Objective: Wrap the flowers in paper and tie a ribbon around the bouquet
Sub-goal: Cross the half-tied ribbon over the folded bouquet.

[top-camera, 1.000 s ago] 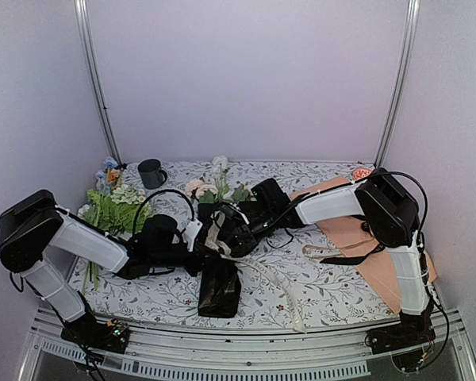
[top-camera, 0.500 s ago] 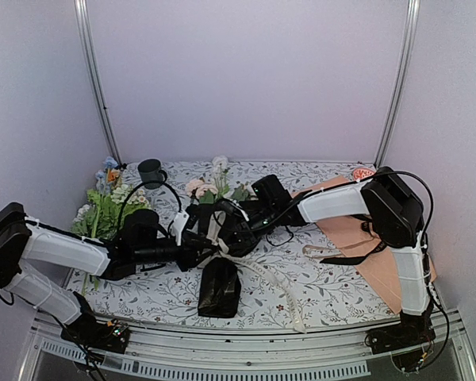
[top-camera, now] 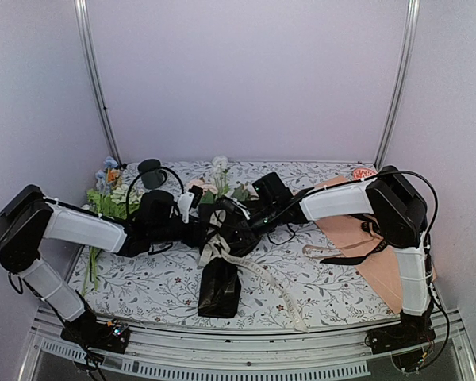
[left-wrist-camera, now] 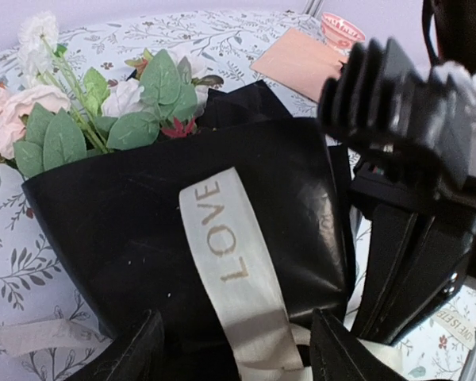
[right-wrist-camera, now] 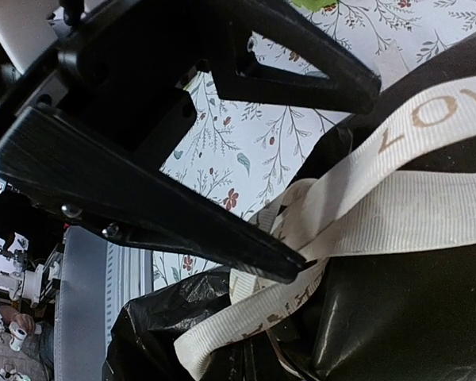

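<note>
The bouquet [top-camera: 220,279] is laid near the middle of the floral tabletop [top-camera: 333,286]. Its flowers [left-wrist-camera: 135,111] are pointed toward 12 o'clock, and the narrow end of its black paper [left-wrist-camera: 143,214] is pointed toward 6 o'clock. The cream ribbon [left-wrist-camera: 230,262], printed with the word LOVE, is passed across the front of the paper cone. Its strands are gathered at the cone's waist, and one loose end is trailed over the tabletop toward 5 o'clock. The left fingers [left-wrist-camera: 131,353] are brought in from 9 o'clock and are spread well apart. The ribbon band and the paper are seen between them, and nothing is clamped; in the right wrist view one tip is seen touching the gathered ribbon. The right fingers [left-wrist-camera: 416,262] are brought in from 3 o'clock, just beside the cone at the ribbon's gathering, and are fully closed. Whether a strand is pinched in them cannot be told. A peach sheet [top-camera: 357,238] is spread at 3 o'clock, and a mixed bunch [top-camera: 111,206] is left at 9 o'clock.
</note>
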### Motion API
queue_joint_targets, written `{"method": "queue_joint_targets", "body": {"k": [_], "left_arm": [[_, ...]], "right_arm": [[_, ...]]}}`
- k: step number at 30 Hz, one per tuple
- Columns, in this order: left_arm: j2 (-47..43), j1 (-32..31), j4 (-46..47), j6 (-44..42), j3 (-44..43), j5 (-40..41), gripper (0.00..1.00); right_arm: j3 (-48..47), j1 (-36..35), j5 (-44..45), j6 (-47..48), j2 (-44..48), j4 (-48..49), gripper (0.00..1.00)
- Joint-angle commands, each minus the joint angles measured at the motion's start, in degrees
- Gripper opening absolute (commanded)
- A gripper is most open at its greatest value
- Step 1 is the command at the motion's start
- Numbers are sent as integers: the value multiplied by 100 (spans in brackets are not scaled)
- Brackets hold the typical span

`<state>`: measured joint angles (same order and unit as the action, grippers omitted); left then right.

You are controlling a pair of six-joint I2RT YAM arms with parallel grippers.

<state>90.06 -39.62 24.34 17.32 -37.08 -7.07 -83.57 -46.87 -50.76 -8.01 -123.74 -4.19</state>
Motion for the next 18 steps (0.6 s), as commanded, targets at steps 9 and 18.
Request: {"method": "queue_joint_targets", "body": {"k": [9,18], "left_arm": [[927,31,-671,-281,-1124,141,60],[870,-111,-848,-430,-1216,721,7]], "right_arm": [[-98,-48,201,92,166,-274,0],[-89,-34,391,-25,254,-304,0]]}}
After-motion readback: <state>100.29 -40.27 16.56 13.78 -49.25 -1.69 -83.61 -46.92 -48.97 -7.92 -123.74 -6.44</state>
